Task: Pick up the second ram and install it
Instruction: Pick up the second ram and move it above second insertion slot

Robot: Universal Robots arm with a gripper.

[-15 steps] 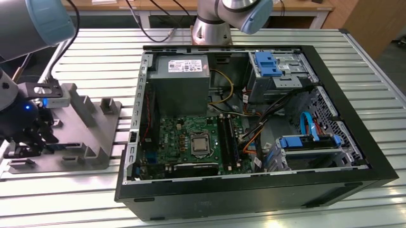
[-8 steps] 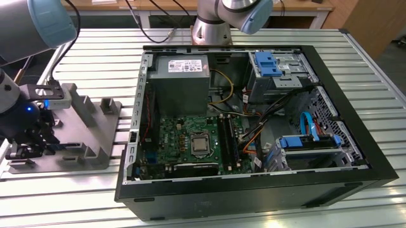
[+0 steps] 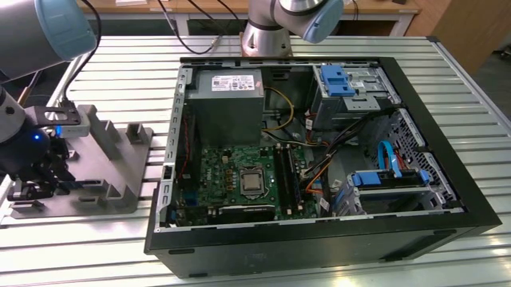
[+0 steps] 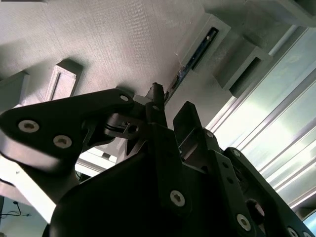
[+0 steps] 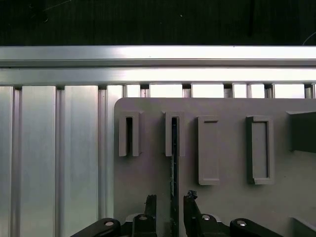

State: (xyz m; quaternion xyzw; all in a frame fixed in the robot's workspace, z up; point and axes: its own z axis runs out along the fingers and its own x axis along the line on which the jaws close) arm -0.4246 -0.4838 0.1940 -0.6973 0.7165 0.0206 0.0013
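Note:
The second ram (image 5: 173, 163) is a thin dark stick standing on edge in a slot of the grey holder block (image 5: 227, 207). In the second wrist view the ram (image 4: 198, 49) shows dark inside its slot. My gripper (image 5: 170, 205) is open, with one fingertip on each side of the ram's near end and a small gap on both sides. In the exterior view the gripper (image 3: 36, 182) hangs low over the front corner of the holder (image 3: 108, 167), at that view's left. The open computer case (image 3: 471, 215) lies to the right, its green motherboard (image 3: 219, 170) and memory slots (image 3: 288, 173) facing up.
The holder has several raised slotted posts (image 5: 258, 148) beside the ram's slot. It rests on a slatted aluminium table (image 3: 119, 66). Inside the case are a power supply (image 3: 227, 95), blue drive brackets (image 3: 335, 81) and loose cables (image 3: 351, 143). A second arm's base (image 3: 267, 36) stands behind the case.

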